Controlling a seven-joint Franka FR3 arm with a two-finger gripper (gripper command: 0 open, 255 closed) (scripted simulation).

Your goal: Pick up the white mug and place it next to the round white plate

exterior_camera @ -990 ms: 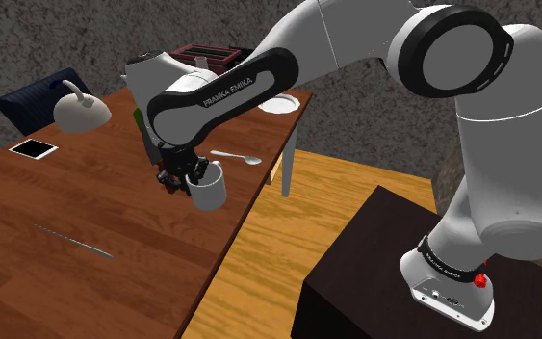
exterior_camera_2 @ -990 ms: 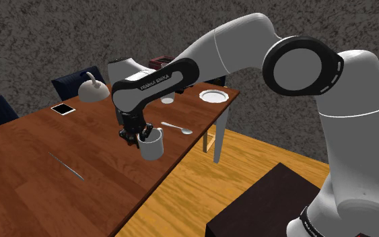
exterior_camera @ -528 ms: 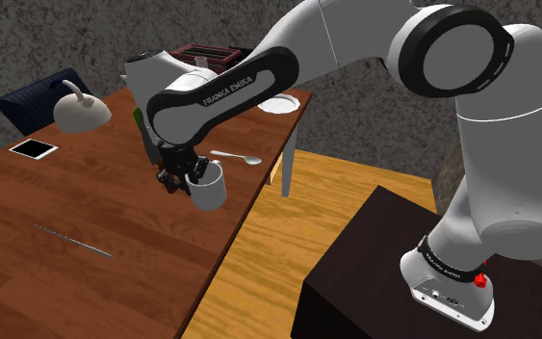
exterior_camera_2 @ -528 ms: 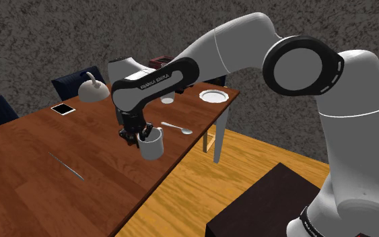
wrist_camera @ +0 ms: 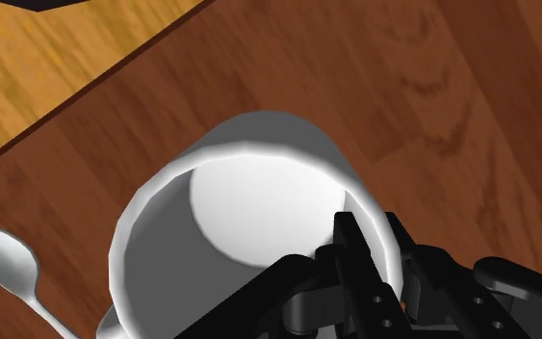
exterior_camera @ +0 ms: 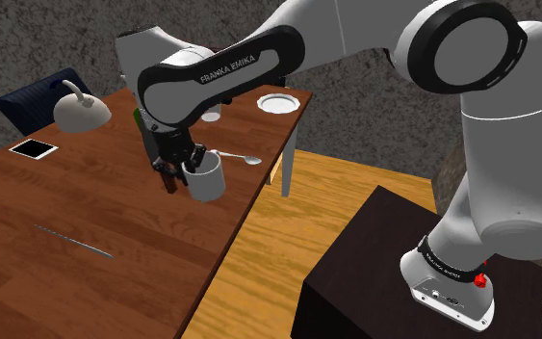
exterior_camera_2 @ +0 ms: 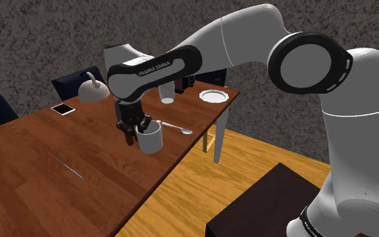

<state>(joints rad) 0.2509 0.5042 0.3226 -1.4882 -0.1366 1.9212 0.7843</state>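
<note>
While in pincer (exterior_camera: 186, 174) grip, mug (exterior_camera: 208, 183) beside spoon (exterior_camera: 250, 160)

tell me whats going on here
A white Franka arm's black gripper has its fingers shut on the rim of a plain white mug, one finger inside and one outside, at or just above the brown wooden table. The round white plate sits apart near the table's far corner, so the mug is not yet placed. A pale spoon lies beside the mug.
</note>
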